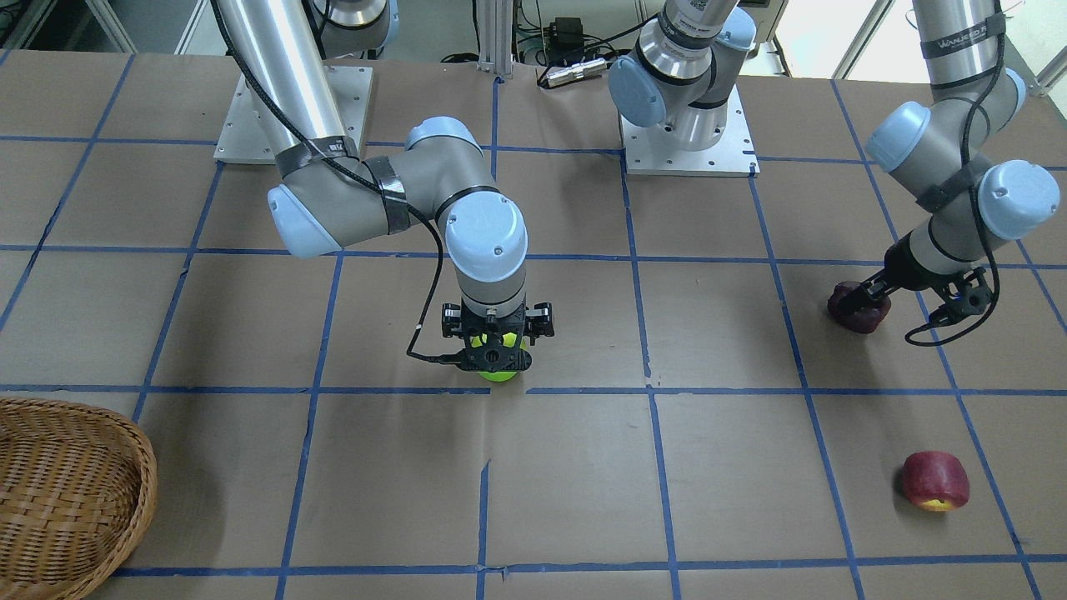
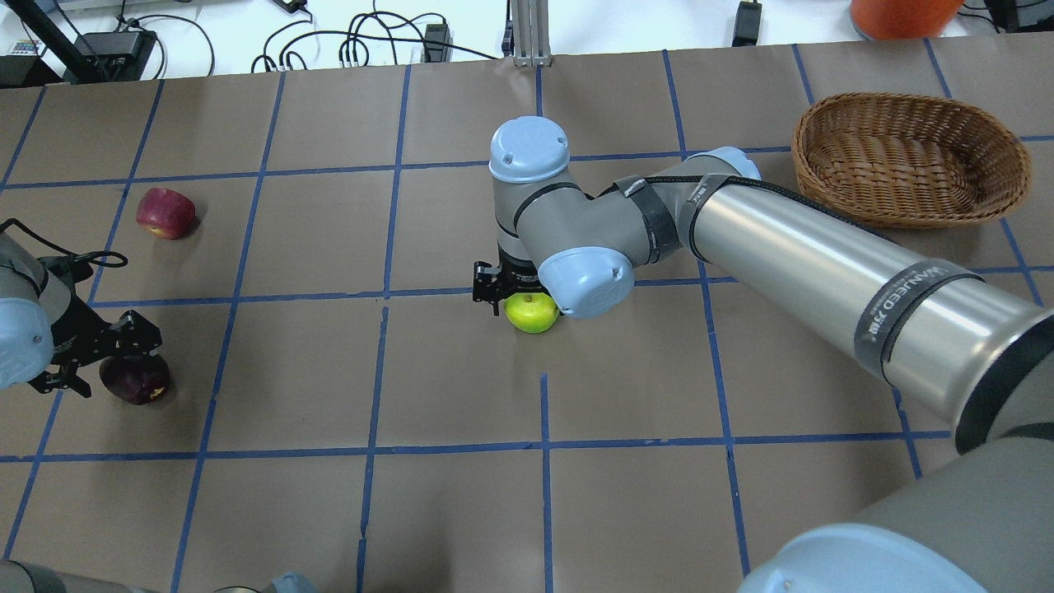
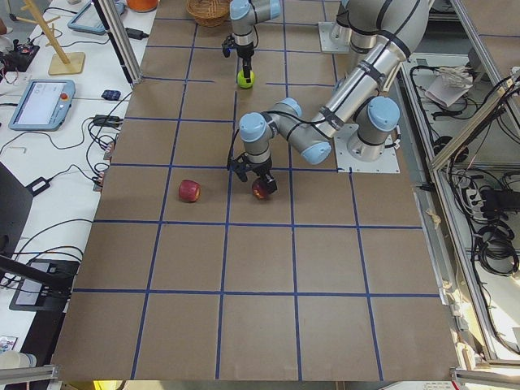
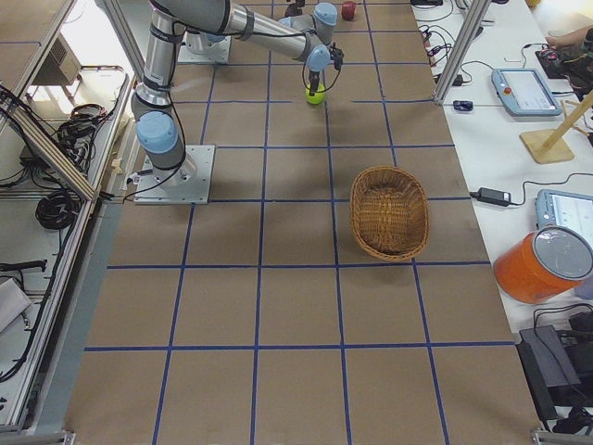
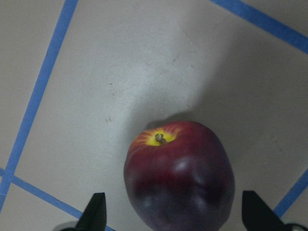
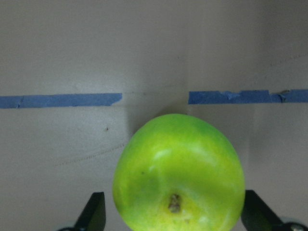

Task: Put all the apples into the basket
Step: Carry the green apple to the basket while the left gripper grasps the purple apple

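The green apple (image 6: pixel 178 163) lies on the table at its middle (image 2: pixel 533 313). My right gripper (image 6: pixel 174 204) is open and points straight down, one finger on each side of the apple, with small gaps. The maroon apple (image 5: pixel 179 178) lies near the table's left end (image 2: pixel 136 380). My left gripper (image 5: pixel 174 202) is open and straddles it without touching. The red apple with a yellowish patch (image 2: pixel 165 212) lies free on the table beyond the maroon one. The wicker basket (image 2: pixel 803 156) stands empty at the far right.
The table is brown paper with a grid of blue tape lines (image 2: pixel 383 292). The two arm bases (image 1: pixel 688 154) are bolted at the robot's edge. The right arm's long upper link (image 2: pixel 823 263) stretches over the table's right half, close to the basket.
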Robot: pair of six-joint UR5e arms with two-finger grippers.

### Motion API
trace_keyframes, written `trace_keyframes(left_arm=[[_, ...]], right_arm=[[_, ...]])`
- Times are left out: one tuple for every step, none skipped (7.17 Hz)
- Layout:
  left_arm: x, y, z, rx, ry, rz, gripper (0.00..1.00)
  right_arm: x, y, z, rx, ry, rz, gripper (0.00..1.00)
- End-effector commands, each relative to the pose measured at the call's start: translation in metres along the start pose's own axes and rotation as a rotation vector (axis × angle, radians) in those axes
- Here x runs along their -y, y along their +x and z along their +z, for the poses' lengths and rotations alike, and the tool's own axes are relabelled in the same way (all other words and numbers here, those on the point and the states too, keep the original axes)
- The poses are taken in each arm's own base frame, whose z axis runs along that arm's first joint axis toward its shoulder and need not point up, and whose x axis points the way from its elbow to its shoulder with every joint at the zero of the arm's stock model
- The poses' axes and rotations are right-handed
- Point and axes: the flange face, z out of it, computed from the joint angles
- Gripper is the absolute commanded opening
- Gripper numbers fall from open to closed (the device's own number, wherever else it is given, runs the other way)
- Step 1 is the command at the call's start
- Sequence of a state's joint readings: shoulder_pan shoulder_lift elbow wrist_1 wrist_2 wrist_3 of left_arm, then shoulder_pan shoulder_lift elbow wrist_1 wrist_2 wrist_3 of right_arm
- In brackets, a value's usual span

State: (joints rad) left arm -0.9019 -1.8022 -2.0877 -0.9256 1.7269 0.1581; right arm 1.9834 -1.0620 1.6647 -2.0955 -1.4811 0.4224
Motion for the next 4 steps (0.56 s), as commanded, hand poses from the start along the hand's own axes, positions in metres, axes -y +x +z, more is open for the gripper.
trace_keyframes(left_arm=[[0.006, 0.002, 0.019, 0.003, -0.015, 0.005, 1.0], [0.01, 0.0, 0.015, 0.004, -0.005, 0.019, 1.0], [0.016, -0.001, 0.009, 0.016, 0.061, 0.087, 1.0], [0.019, -0.001, 0.01, 0.02, 0.089, 0.146, 0.82]], right_arm=[[0.006, 0.002, 0.009, -0.009, 0.014, 0.003, 0.93], [0.013, 0.005, 0.002, 0.002, 0.05, 0.008, 0.24], [0.019, 0.009, -0.008, -0.017, 0.095, -0.004, 0.0], [0.027, 0.016, -0.028, -0.028, 0.134, 0.008, 0.0]])
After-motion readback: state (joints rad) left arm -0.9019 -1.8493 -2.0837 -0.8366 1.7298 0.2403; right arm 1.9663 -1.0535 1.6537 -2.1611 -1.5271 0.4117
